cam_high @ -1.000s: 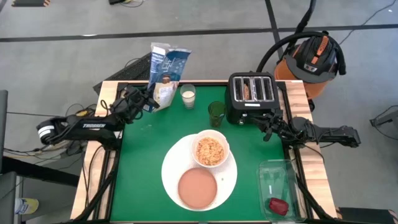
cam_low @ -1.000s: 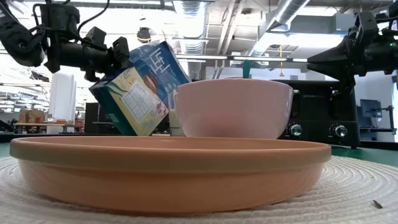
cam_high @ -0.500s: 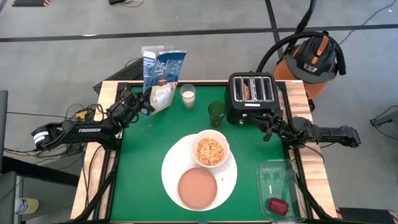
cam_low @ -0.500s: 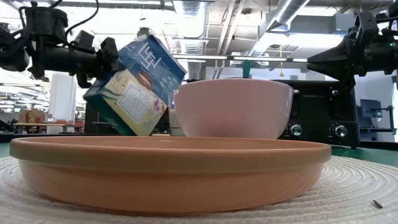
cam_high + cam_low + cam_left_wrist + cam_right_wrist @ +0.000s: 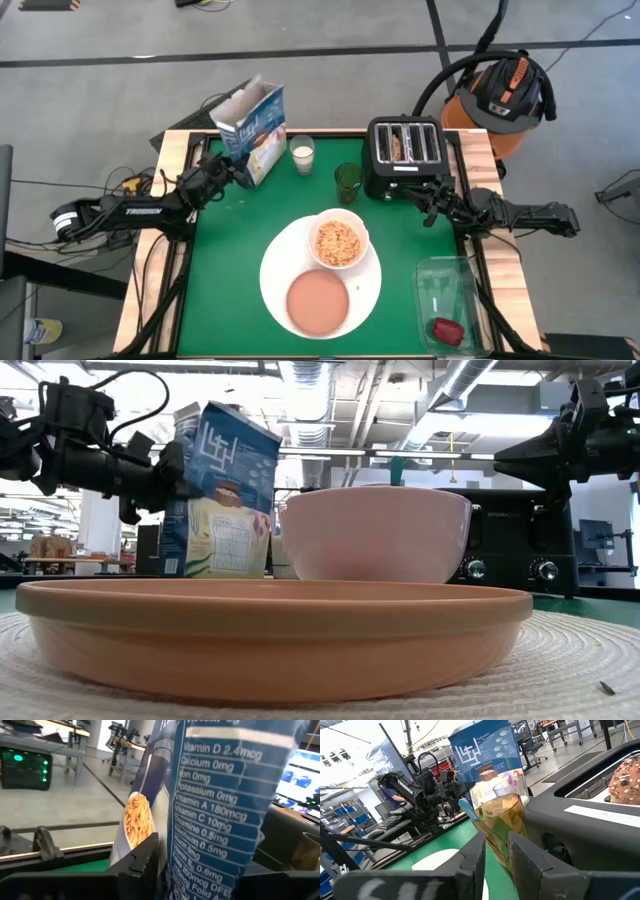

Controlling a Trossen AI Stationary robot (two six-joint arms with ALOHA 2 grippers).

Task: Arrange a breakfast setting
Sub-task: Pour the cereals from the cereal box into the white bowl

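A: What is done, and where do your fingers stand?

B: My left gripper (image 5: 232,170) is letting go of the blue cereal box (image 5: 251,133), which stands nearly upright at about 10 o'clock on the green mat. The white bowl (image 5: 338,239) is filled with cereal and sits on the large white plate (image 5: 276,272), with the salmon-pink plate (image 5: 318,301) beside it at 6 o'clock. By my reading, pouring is done.

A: And what is left?

B: The box is just being released. The dark-red item (image 5: 446,331) lies in the clear tray (image 5: 438,275) at 4 o'clock. A bagel (image 5: 626,781) sits in the toaster (image 5: 404,157). My right gripper (image 5: 430,207) waits at 2 o'clock, fingers nearly closed on nothing.
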